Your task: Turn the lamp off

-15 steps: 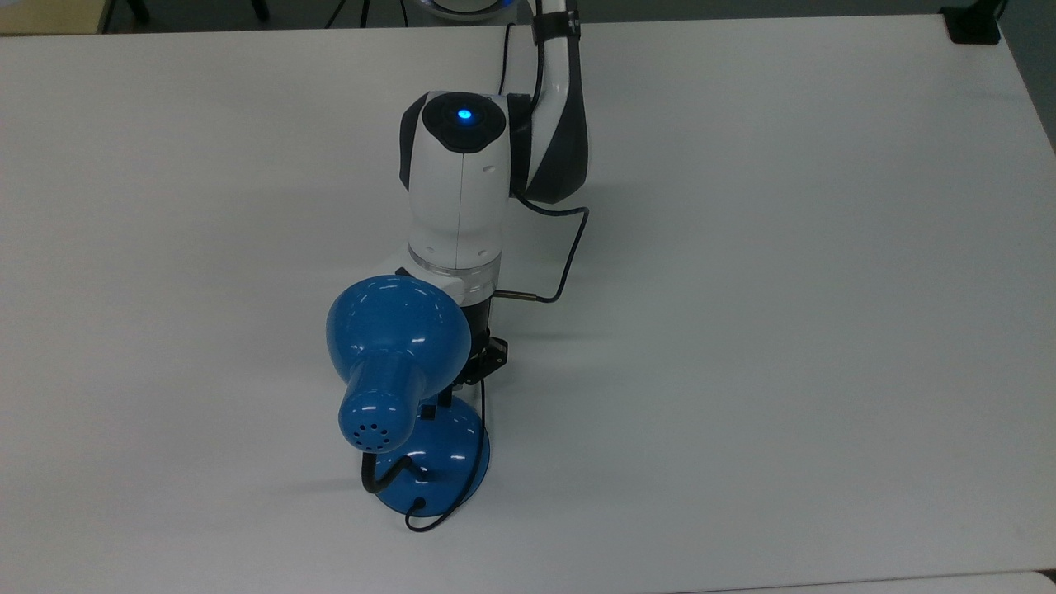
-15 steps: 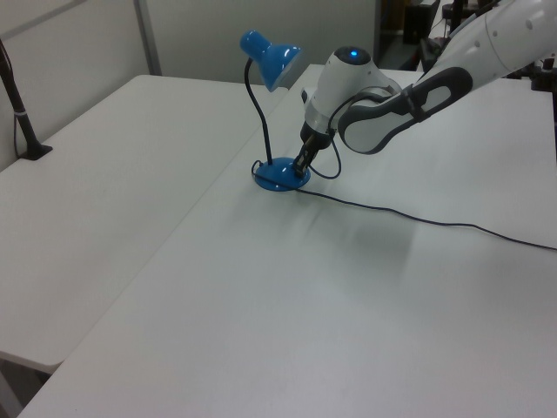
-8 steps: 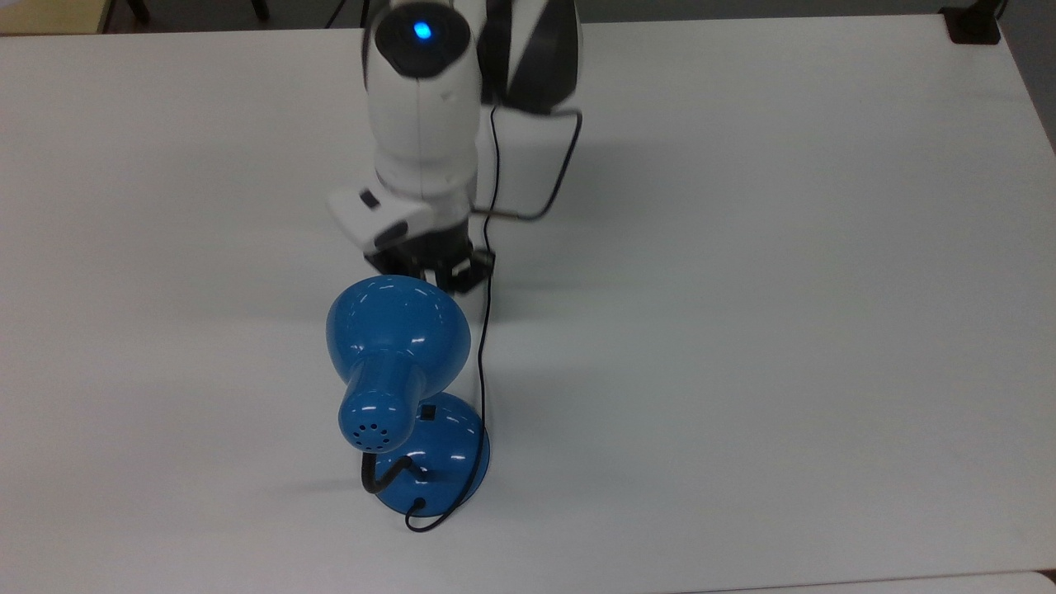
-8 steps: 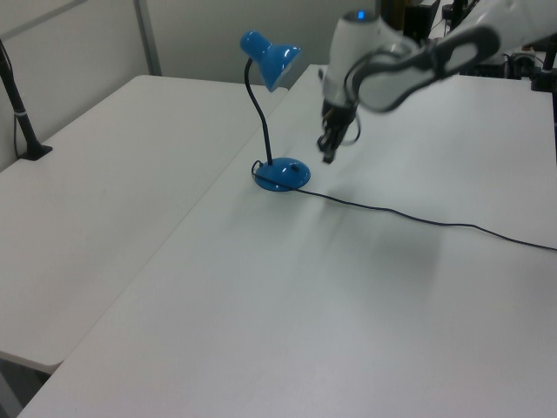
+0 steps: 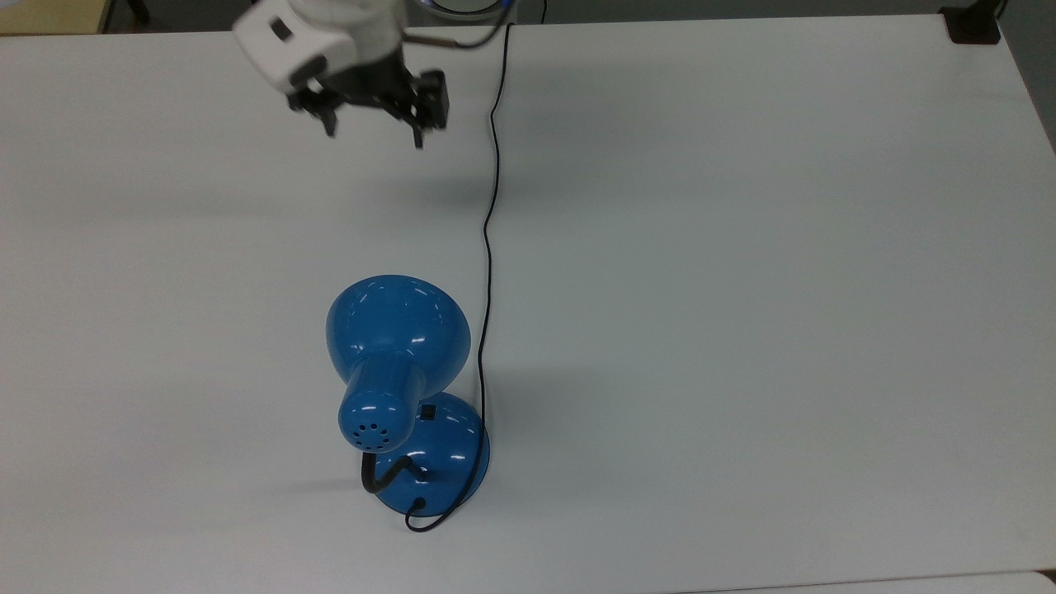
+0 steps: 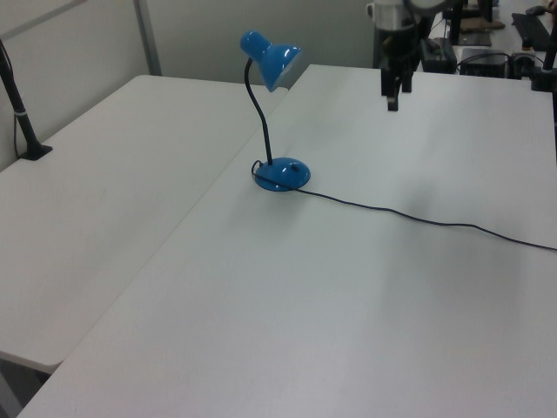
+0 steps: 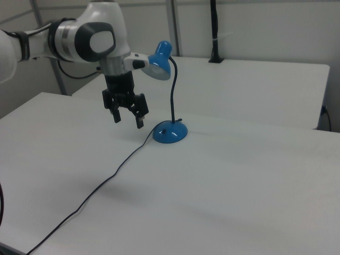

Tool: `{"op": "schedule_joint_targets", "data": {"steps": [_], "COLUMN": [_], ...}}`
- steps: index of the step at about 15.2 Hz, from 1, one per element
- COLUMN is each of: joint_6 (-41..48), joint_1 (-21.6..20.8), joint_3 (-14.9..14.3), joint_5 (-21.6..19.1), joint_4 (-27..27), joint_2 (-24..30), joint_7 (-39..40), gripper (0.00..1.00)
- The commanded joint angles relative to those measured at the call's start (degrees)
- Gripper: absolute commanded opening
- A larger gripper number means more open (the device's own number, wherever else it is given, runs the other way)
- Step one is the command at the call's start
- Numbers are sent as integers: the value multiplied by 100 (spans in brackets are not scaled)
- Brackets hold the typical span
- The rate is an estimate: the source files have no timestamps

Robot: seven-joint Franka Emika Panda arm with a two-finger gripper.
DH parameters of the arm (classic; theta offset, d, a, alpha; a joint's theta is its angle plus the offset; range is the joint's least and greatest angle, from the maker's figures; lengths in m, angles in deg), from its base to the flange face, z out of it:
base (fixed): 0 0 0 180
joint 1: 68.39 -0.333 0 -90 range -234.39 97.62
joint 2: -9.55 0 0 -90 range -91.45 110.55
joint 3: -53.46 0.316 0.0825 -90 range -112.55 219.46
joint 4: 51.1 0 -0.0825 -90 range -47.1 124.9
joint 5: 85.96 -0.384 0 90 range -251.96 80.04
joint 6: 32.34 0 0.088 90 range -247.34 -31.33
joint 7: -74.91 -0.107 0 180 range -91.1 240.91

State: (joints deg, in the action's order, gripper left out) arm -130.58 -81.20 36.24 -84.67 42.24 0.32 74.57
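Hand (image 5: pixel 373 136) spread open, empty, well apart from the lamp (image 5: pixel 398 355); shade hides part of base

The arm is raised; its hand (image 7: pixel 127 118) points downward in mid-air, fingers (image 7: pixel 141 121) spread apart, holding nothing.

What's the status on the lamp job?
Pincer open, empty, raised off the table, apart from the lamp. Lamp upright, cord trailing across the table. Nothing between pincer and lamp base.
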Motion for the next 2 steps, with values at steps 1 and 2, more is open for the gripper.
{"op": "schedule_joint_targets", "data": {"steps": [1, 2], "joint_6": [314, 384], "joint_1": [192, 192], "joint_3": [60, 60], "joint_5": [73, 65], "joint_4": [63, 45], "joint_2": [351, 351], "joint_7": [183, 183], "gripper": [100, 100]}}
